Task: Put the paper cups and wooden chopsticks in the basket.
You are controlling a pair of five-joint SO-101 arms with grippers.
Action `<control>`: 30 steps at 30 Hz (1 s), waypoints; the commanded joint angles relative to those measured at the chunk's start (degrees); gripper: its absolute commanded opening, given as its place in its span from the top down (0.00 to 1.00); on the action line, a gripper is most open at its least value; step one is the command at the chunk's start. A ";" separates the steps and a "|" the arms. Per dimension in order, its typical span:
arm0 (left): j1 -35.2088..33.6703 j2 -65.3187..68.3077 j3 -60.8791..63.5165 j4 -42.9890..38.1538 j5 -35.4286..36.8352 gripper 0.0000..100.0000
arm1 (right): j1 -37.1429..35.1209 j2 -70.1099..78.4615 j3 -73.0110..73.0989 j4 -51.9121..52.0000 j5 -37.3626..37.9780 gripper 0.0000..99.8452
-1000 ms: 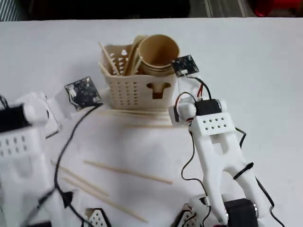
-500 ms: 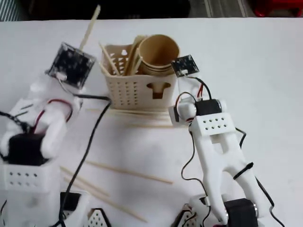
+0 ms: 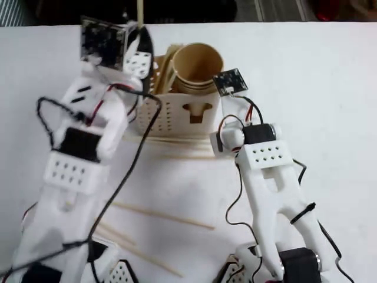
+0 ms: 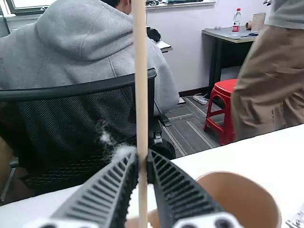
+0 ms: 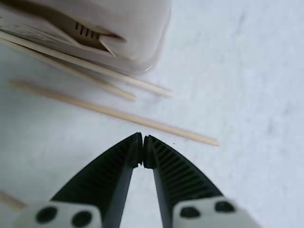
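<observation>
Holding one wooden chopstick (image 4: 139,71) upright, your left end effector (image 4: 141,159) is clamped on the stick's lower part. In the high view it hangs just over the left end of the basket (image 3: 177,115). The stick's long axis runs near vertical, so the basket's opening lies straight below the end effector. The coming move, as I judge it, is a lowering and a release, and you want the lower tip inside the rim, not on the wall. The paper cups (image 3: 197,62) sit stacked in the basket's right half. Your right end effector (image 5: 142,144) is pinched together on nothing, low over the table (image 3: 324,71), near a table chopstick (image 5: 114,113) that lies crosswise ahead of it by the basket's foot. Other loose chopsticks (image 3: 159,215) lie between the two arms' bases.
</observation>
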 commanded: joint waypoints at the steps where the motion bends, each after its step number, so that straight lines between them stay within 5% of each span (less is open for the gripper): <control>1: 1.01 6.90 -2.64 -7.82 0.62 0.98 | 0.75 -1.19 -0.26 -0.75 0.26 0.98; 10: 0.66 14.64 -2.11 -8.35 0.62 0.97 | 0.75 -1.19 -0.26 -0.75 0.35 0.98; 15: 0.66 13.93 -3.87 0.35 0.62 0.83 | 0.75 -1.19 -0.26 -0.75 0.35 0.98; 30: -1.54 -8.40 -6.07 28.57 -5.54 0.85 | 0.75 -1.19 -0.26 -0.75 0.35 0.98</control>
